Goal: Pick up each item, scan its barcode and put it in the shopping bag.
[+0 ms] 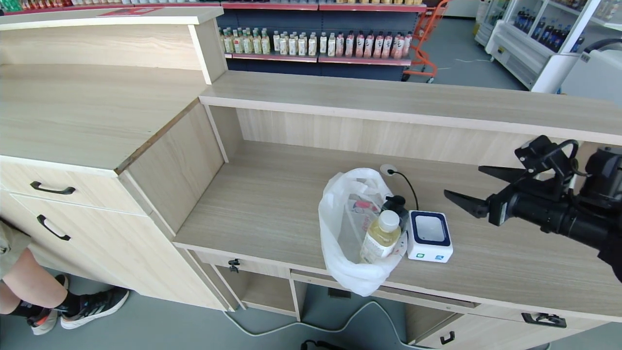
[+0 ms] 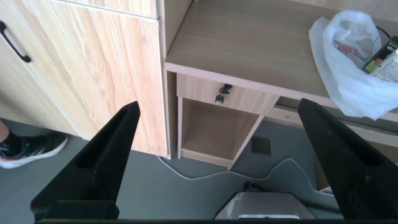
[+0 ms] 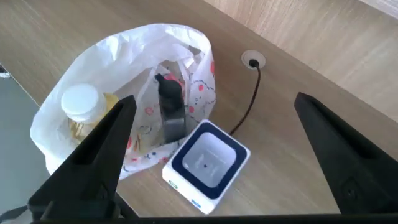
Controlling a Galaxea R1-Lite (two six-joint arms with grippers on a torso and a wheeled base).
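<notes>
A white plastic shopping bag point(image 1: 340, 228) point(image 3: 118, 74) point(image 2: 348, 68) lies open at the counter's front edge. A yellow drink bottle with a white cap point(image 1: 381, 236) point(image 3: 84, 109) stands inside it, beside a flat printed packet point(image 1: 362, 209). A dark pump bottle point(image 1: 396, 204) point(image 3: 171, 109) sits at the bag's mouth. A white barcode scanner pad with a blue frame point(image 1: 428, 236) point(image 3: 205, 160) rests right of the bag. My right gripper point(image 1: 469, 187) point(image 3: 214, 146) hangs open above the counter, right of the pad. My left gripper point(image 2: 217, 155) is open, raised in front of the counter, over the floor.
A black cable point(image 1: 408, 184) runs from the scanner to a grommet point(image 1: 388, 169) in the wooden counter point(image 1: 272, 204). A taller cabinet with drawers point(image 1: 73, 146) stands on the left. Beneath the counter are an open cubby point(image 2: 214, 134) and cables on the floor.
</notes>
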